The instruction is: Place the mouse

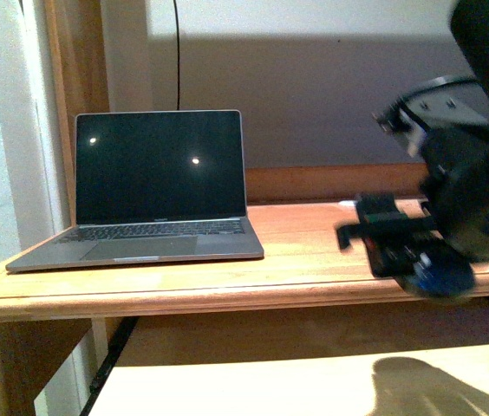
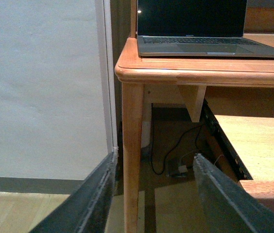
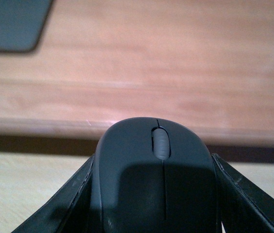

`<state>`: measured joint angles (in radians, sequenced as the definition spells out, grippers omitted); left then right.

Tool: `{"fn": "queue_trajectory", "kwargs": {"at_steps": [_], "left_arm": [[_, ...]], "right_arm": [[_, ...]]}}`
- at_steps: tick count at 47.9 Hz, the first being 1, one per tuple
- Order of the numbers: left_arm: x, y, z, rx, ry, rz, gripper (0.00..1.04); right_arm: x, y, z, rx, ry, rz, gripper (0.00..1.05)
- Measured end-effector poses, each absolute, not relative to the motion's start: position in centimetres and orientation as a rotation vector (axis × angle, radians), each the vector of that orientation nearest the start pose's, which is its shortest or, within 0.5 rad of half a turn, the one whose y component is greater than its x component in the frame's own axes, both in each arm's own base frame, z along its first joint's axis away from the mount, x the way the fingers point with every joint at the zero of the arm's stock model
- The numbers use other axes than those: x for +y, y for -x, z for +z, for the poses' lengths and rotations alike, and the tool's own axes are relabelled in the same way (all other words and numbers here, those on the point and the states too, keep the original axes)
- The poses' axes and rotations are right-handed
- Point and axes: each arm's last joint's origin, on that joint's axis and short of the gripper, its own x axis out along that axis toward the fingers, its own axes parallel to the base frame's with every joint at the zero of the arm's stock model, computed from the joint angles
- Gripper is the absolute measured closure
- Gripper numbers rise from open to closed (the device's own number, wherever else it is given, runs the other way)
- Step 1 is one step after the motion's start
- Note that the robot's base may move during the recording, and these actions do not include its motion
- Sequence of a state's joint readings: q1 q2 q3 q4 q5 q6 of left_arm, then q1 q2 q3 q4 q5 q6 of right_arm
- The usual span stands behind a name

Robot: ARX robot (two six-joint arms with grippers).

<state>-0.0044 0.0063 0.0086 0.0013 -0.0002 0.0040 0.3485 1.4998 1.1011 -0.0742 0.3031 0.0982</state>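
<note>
Mouse (image 3: 156, 179) nearest, clamped between the right fingers (image 3: 76, 199), scroll wheel facing the wrist camera. It is held over the front edge of the worktop (image 1: 296, 251), right of the laptop (image 1: 158, 173) and well apart from it. Worktop light brown wood. Laptop open on its left part, screen dark. Left fingers (image 2: 95, 194) spread wide, nothing between them, low beside the worktop leg (image 2: 132, 160). Right arm blurred in front view.

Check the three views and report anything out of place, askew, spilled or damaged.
Nothing stands out. The laptop sits open and flat on the wooden desk, and the mouse is held centred in the jaws of the right gripper, near the desk's front edge.
</note>
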Motion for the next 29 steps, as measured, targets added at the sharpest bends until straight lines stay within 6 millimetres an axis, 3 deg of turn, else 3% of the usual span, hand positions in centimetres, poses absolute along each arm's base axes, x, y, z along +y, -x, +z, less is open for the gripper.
{"fn": "queue_trajectory", "kwargs": {"at_steps": [6,12,19,29], "left_arm": [[0.0,-9.8,16.6,-0.004,-0.004,-0.005,0.26],[0.0,-9.8,16.6,-0.004,-0.004,-0.004,0.07],[0.0,-9.8,16.6,-0.004,-0.004,-0.004,0.08],[0.0,-9.8,16.6,-0.004,-0.004,-0.004,0.08]], "right_arm": [[12.9,-34.6,31.0,0.394,0.042,0.006,0.44],[14.2,-38.2,31.3,0.388,0.060,-0.054,0.44],[14.7,-43.4,29.6,0.430,0.114,-0.139,0.44],[14.8,-47.0,28.2,0.441,0.118,-0.157,0.44]]}}
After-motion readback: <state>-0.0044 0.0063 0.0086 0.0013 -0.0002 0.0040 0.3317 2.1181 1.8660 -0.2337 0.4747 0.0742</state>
